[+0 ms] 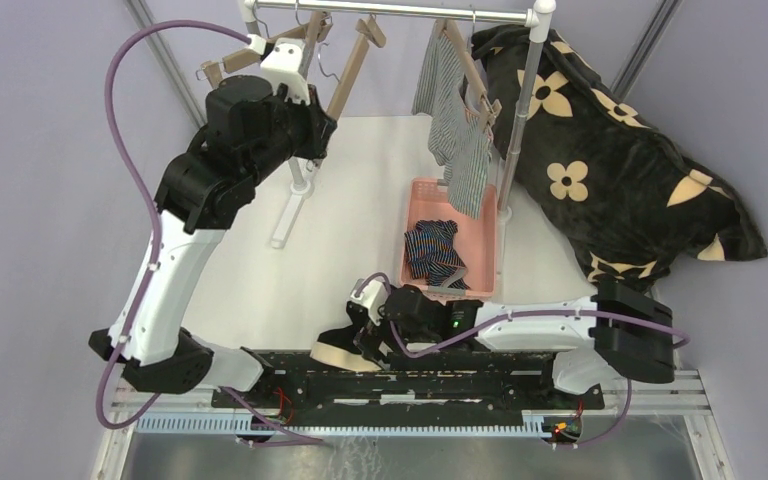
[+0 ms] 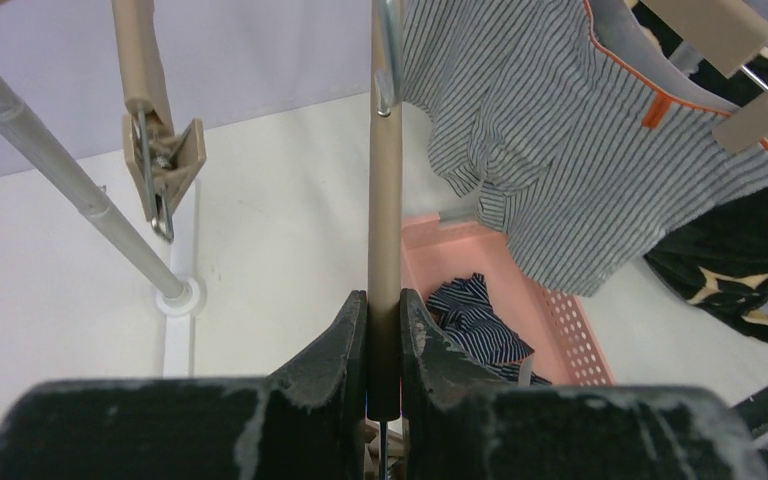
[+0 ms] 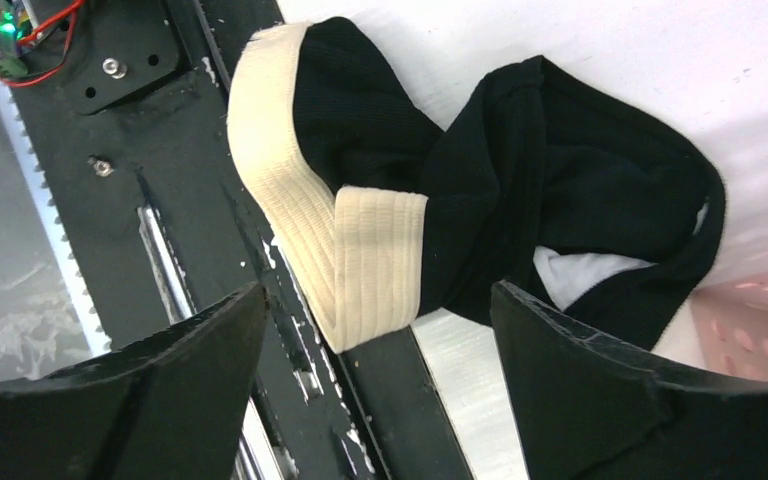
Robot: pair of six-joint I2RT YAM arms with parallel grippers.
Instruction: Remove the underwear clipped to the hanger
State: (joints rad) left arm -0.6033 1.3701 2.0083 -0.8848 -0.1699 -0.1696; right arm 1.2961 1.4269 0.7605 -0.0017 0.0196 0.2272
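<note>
The grey-and-white striped underwear [image 1: 463,135] hangs clipped to a wooden hanger on the rail; it also shows in the left wrist view [image 2: 580,150]. The navy striped underwear [image 1: 434,250] lies in the pink basket [image 1: 487,250], also seen by the left wrist [image 2: 480,320]. The black underwear with beige waistband [image 1: 342,350] lies at the table's front edge on the arm base rail [image 3: 480,190]. My left gripper [image 1: 320,125] is shut on the bar of an empty wooden hanger [image 2: 385,200], jaws [image 2: 384,300] pressed on both sides. My right gripper [image 3: 380,300] is open just above the black pair, touching nothing.
A big black flower-print cushion [image 1: 610,150] leans at the back right. The white rack's posts [image 1: 518,110] stand beside the basket, and one post [image 2: 60,170] is left of my left gripper. An empty hanger clip [image 2: 165,160] hangs near it. The black base rail [image 3: 160,200] lies under the waistband.
</note>
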